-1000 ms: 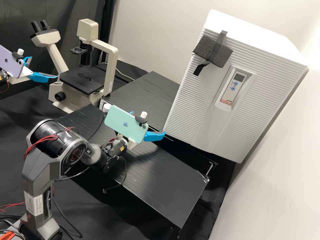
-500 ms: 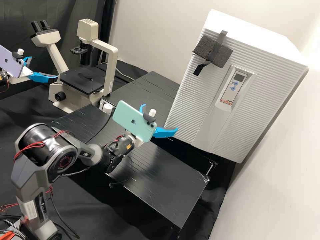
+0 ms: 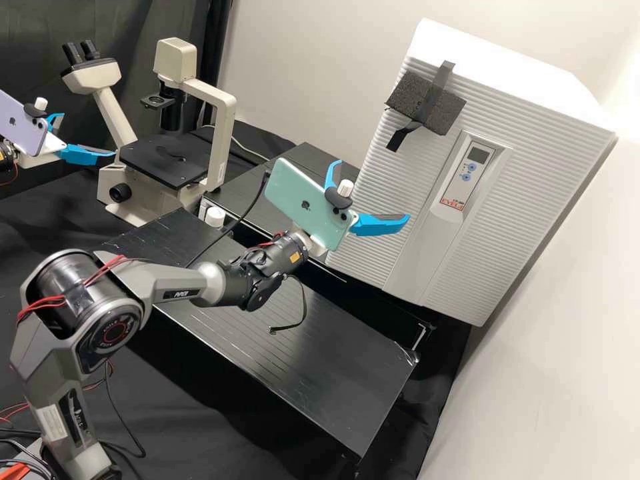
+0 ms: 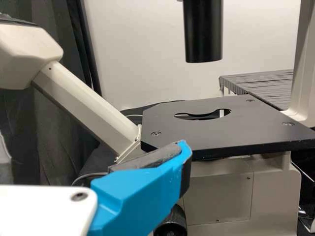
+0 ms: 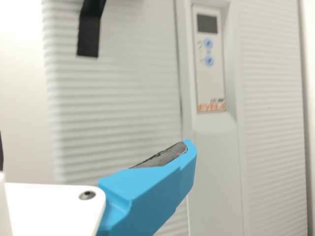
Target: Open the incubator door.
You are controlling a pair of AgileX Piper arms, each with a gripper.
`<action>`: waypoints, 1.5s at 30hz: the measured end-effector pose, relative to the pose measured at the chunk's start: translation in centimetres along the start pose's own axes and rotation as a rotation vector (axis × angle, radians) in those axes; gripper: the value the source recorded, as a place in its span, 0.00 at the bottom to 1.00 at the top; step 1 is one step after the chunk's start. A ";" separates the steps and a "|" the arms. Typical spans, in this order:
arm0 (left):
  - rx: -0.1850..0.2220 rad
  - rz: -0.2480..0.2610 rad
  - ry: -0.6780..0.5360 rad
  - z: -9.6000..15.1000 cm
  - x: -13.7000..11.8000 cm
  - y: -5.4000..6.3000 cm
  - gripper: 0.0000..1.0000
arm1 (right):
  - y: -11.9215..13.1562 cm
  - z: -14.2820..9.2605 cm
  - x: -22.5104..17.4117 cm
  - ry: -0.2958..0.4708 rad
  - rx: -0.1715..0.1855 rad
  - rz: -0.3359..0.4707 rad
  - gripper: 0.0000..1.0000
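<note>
Facing R tool (image 3: pixel 372 189), incubator dr (image 3: pixel 427 250), closed

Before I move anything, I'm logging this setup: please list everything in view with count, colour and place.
incubator: one, white, right in the high view
control panel: one, light grey, on the incubator's front
foam block: one, dark grey, strapped above the panel
strap: one, black, over the foam
inverted microscope: one, cream and black, upper left
bench tops: two, black, left of the incubator
cap: one, white, by the microscope
curtain: one, black, behind the microscope
phones: two, green and lilac, on the wrists
cables: several, red and black, along the near arm
arms: two, grey, left side
right gripper: one, white with blue fingers, before the incubator
left gripper: one, same colours, beside the microscope
</note>
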 end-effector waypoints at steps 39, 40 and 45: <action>0.000 0.000 0.000 0.0 0.0 0.0 1.00 | -0.1 0.1 2.8 -0.055 0.017 -0.023 0.00; 0.000 0.000 0.000 0.0 0.0 0.0 1.00 | -0.1 0.2 2.8 -0.059 0.014 -0.018 0.00; 0.000 0.000 0.000 0.0 0.0 0.0 1.00 | -0.1 0.0 2.8 -0.060 -0.011 -0.019 0.00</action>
